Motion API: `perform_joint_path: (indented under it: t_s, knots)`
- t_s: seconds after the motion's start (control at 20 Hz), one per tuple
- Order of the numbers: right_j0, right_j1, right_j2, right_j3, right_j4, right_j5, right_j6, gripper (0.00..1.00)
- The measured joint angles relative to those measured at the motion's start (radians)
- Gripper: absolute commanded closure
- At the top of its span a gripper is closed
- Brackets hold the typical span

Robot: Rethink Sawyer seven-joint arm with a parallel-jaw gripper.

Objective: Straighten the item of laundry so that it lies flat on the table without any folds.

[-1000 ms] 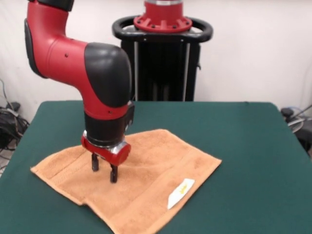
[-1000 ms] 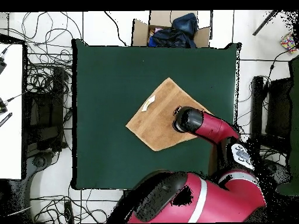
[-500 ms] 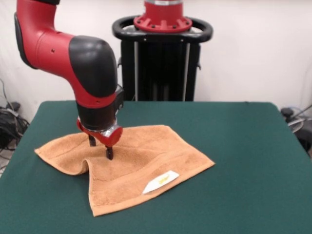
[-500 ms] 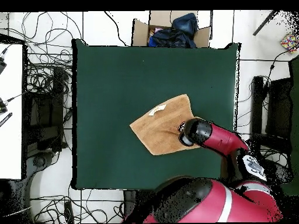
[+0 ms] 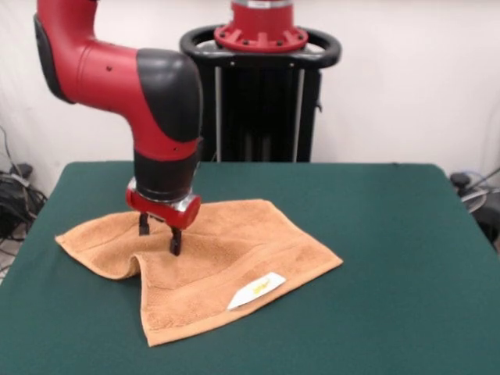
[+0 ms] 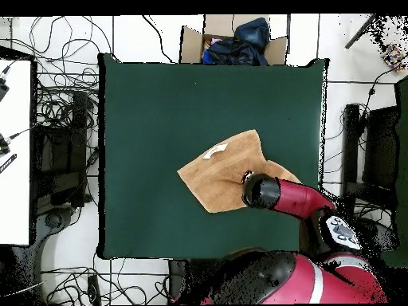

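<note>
Left of centre in the front view, my tool (image 5: 159, 237) is hanging just over the towel (image 5: 226, 262), its two dark fingers (image 5: 176, 241) spread apart and pinching nothing; I cannot tell whether the tips are touching the cloth. My red and black arm (image 5: 148, 94) is reaching down to it from the upper left of the frame. Below the tool the towel is lying on the green table (image 5: 391, 258) in the lower left part of that frame, rumpled: a raised fold is running through it under my fingers, and its lower left edge is buckling up. Its white tag (image 5: 256, 290) is showing near the lower edge. Seen from overhead, the towel (image 6: 219, 171) is sitting right of the table's (image 6: 159, 103) middle, with my arm (image 6: 275, 194) covering its lower right part.
</note>
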Motion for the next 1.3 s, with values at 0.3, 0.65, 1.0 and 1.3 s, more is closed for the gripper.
perform_joint_path:
  t_s: [0.3, 0.65, 1.0, 1.3]
  knots:
    - [0.015, -0.018, 0.0, 0.034, -0.062, -0.202, 0.0, 0.0]
    - [0.046, -0.111, 0.02, 0.033, -0.036, -0.188, 0.0, 0.0]
    - [0.102, -0.197, 0.025, -0.017, 0.0, 0.017, 0.0, 0.0]
    - [0.11, -0.187, 0.033, -0.093, 0.01, 0.021, 0.0, 0.0]
